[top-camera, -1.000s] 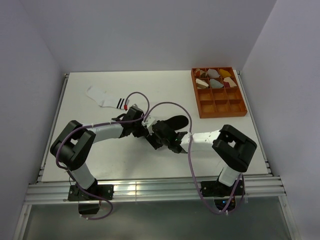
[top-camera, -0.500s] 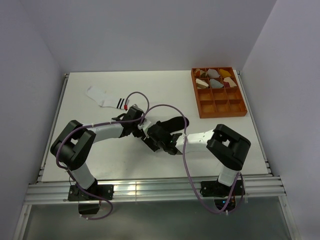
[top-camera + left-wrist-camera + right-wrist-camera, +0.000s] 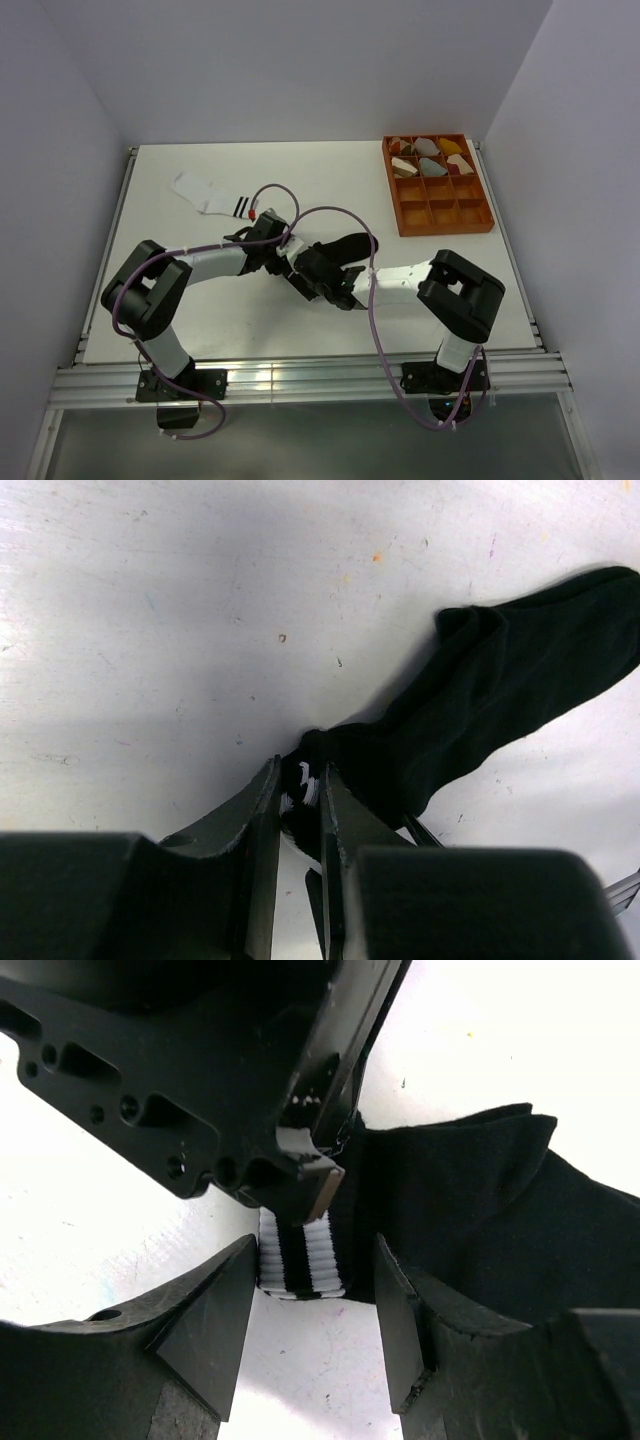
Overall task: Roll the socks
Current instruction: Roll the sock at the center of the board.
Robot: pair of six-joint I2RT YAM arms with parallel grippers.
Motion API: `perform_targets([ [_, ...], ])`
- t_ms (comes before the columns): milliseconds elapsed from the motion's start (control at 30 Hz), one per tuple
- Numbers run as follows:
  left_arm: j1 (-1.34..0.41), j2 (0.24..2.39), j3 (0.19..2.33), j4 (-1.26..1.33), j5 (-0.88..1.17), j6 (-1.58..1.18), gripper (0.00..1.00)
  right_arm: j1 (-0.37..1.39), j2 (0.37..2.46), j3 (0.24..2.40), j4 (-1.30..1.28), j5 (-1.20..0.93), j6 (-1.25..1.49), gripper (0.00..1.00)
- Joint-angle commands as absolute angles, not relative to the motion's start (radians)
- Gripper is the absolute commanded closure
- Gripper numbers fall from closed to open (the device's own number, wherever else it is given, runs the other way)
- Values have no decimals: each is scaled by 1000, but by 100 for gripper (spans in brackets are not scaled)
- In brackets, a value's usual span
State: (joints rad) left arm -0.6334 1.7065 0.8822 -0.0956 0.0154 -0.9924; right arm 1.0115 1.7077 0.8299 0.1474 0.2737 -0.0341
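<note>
left end effector [image 3: 299, 778]: clamped down on the black sock [image 3: 490, 700] by its cuff [image 3: 295, 1272]
right end effector [image 3: 315, 1252]: jaws apart, straddling that same cuff

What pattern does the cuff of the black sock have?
The cuff has white and black stripes; the right wrist view shows it best.

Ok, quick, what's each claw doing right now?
Left claw: closed, pinching the soft black fabric ankle sock by its white-striped cuff.
Right claw: open, jaws either side of that same cuff, not clamped.
</note>
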Motion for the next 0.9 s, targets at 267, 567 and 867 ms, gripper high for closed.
perform_targets([
  [267,-643,1741,891,-160,41,-986,100,1020,1723,890,153,253,-25,45],
  [567,-643,1753,897,-158,54,-999,100,1040,1756,905,123,267,-22,58],
  [867,-629,1726,870,-127,57,-1028,95,1032,1736,876,84,203,47,95],
])
